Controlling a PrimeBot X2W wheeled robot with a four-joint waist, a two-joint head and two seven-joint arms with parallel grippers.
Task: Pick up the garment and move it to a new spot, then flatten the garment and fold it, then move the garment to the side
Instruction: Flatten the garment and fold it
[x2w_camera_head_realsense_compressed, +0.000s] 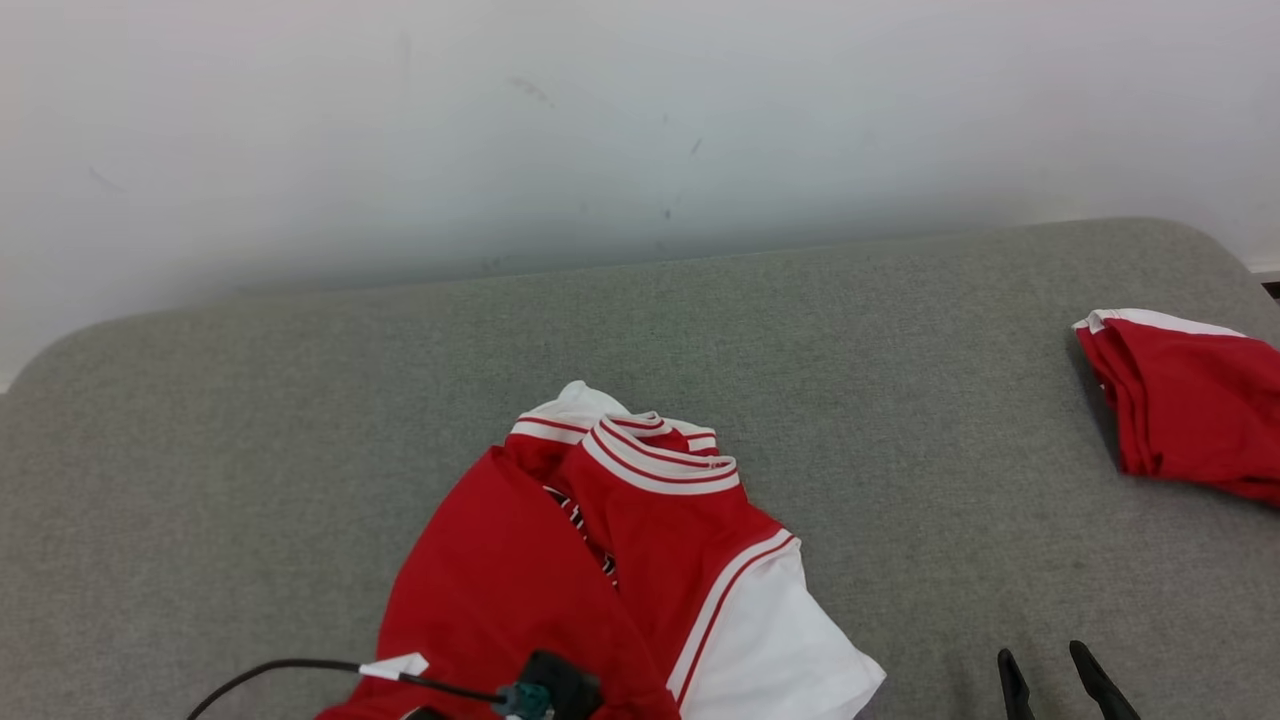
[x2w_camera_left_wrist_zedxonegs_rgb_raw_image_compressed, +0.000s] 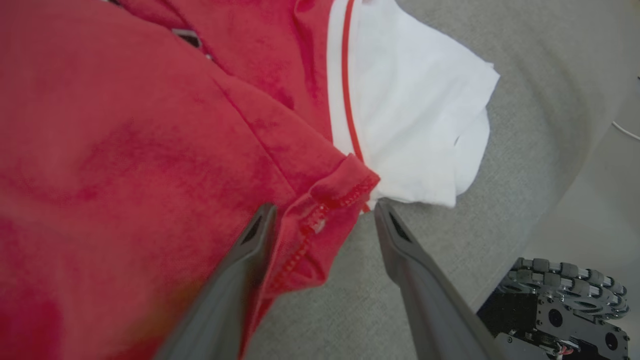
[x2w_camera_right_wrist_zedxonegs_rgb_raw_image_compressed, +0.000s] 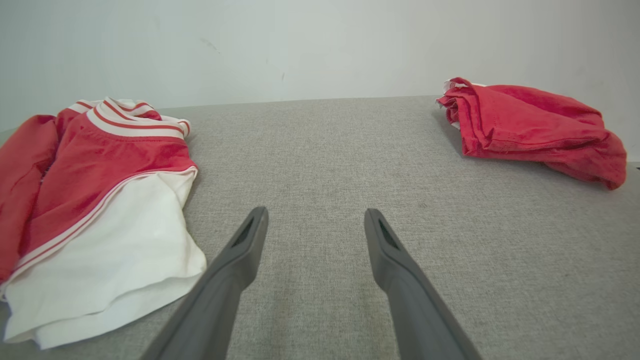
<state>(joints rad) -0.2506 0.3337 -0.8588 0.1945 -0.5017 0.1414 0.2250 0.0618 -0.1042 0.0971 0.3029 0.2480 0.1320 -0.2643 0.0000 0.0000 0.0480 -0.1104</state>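
1. The garment (x2w_camera_head_realsense_compressed: 600, 560), a crumpled red jersey with white sleeves and a striped collar, lies at 6 o'clock on the grey padded surface (x2w_camera_head_realsense_compressed: 300, 400) in the head view.
2. The left gripper (x2w_camera_left_wrist_zedxonegs_rgb_raw_image_compressed: 322, 210) stands open, its 2 fingers straddling a stitched red hem corner of the garment.
3. The right gripper (x2w_camera_right_wrist_zedxonegs_rgb_raw_image_compressed: 315, 212) is spread wide and holds nothing, over bare surface at 5 o'clock in the head view.
4. A folded red cloth (x2w_camera_head_realsense_compressed: 1190, 410) sits at 3 o'clock, well apart from the garment.

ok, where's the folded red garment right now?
Head view, far right edge: the folded red garment lies on the grey cushion, well apart from the crumpled red-and-white shirt at bottom centre.
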